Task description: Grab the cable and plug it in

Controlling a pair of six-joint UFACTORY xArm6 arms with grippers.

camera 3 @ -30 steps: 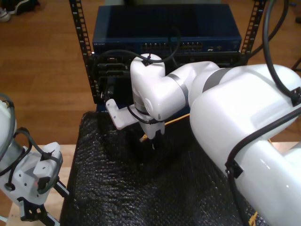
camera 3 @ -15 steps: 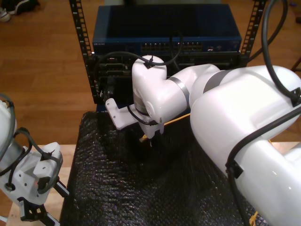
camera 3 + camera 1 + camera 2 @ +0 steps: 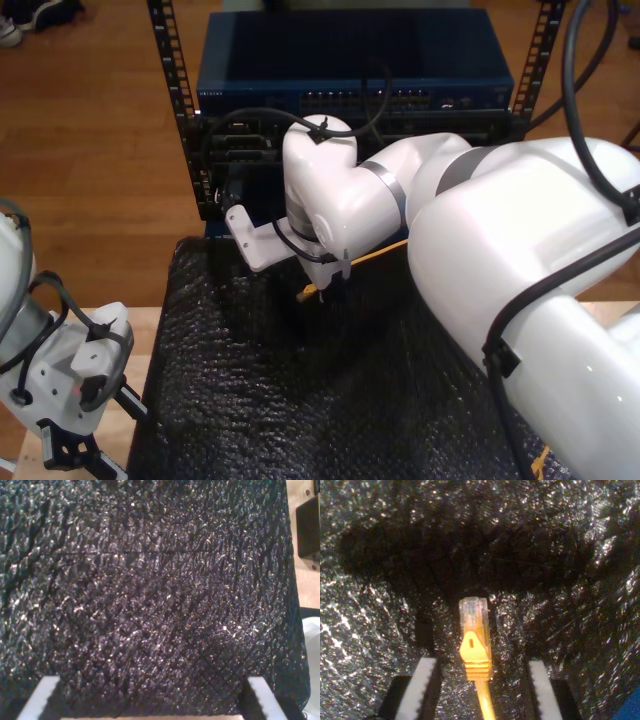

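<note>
Network rack (image 3: 350,95) stands at the far end of the exterior view, its blue switch carrying a row of ports; black bubble-wrap mat (image 3: 300,400) covers the bench in front of it. My second gripper (image 3: 482,680) hangs over the mat near the rack with the cable (image 3: 475,645) running up between its fingers (image 3: 422,685), clear plug forward and resting on the mat. The fingers stand apart on either side of the yellow boot with dark gaps showing, so whether anything further back pinches the cable I cannot tell (the plug does sit on the mat, so I judge the grab not yet done). Left to do: close on the cable, lift it, carry the plug to a port and seat it. My first gripper (image 3: 155,705) looks at bare mat, fingers wide, nothing between them. Which port is meant is unclear; the cable's run is cut off behind the arm.
</note>
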